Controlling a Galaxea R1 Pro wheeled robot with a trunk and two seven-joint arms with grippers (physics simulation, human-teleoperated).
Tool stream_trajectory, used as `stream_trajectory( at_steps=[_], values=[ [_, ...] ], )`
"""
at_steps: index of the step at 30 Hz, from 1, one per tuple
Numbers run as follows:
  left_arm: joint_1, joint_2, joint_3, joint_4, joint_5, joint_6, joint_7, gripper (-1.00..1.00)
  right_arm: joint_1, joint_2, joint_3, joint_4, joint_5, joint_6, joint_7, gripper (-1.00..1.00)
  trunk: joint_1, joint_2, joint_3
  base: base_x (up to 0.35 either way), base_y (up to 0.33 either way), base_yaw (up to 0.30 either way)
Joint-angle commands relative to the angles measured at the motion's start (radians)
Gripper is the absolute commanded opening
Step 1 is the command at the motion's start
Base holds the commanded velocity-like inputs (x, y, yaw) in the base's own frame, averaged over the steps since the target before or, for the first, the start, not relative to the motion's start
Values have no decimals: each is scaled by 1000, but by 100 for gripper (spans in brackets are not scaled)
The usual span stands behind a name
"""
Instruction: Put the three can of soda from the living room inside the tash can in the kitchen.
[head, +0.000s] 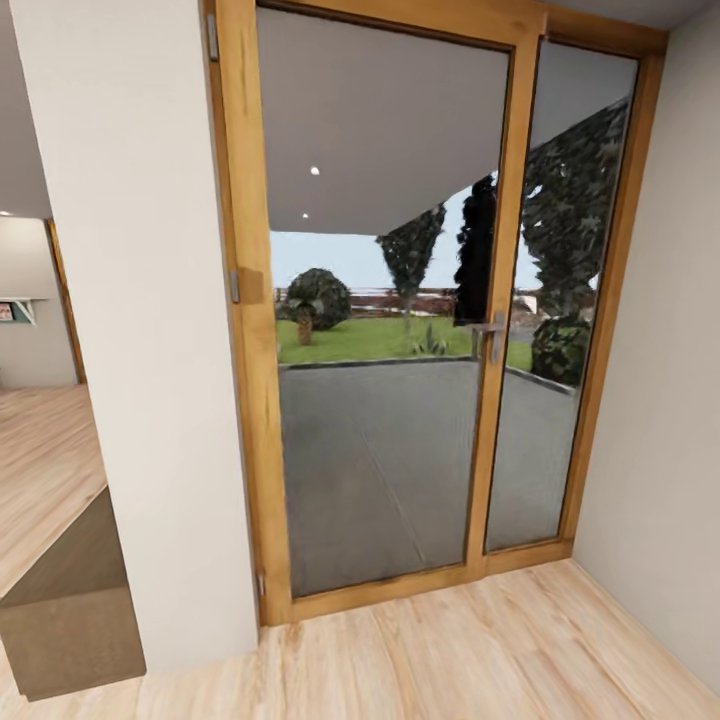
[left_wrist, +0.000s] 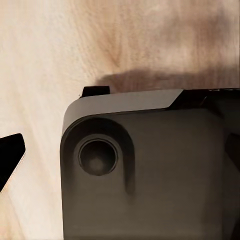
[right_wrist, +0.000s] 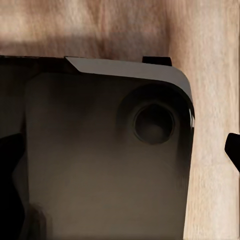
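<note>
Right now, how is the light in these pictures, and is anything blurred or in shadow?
Head view: bright daylight comes through the glass door; trees outside look soft. Left wrist view: a blurred shadow lies on the wood floor above the dark robot base. Right wrist view: the same soft shadow, and the base is dim.

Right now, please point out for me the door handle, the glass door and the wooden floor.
door handle (head: 492, 333): head view, on the metal lever at the door's right stile.
glass door (head: 385, 300): head view, on the middle of its large pane.
wooden floor (head: 470, 655): head view, on bare planks before the door.
</note>
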Motion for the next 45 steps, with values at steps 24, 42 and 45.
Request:
stream_trajectory(
  at_steps=[24, 42, 45],
  values=[
    [0, -4, -1, 0, -1, -26, -2, 100, 0, 1, 5, -1, 1, -33, 4, 100, 0, 0, 0, 152, -5, 0],
    [0, -10, 0, 0, -2, -29, 1, 100, 0, 4, 6, 0, 1, -63, 12, 100, 0, 0, 0, 27, -123, 0],
    [0, -10, 0, 0, -2, -29, 1, 100, 0, 4, 6, 0, 1, -63, 12, 100, 0, 0, 0, 125, -4, 0]
  ],
)
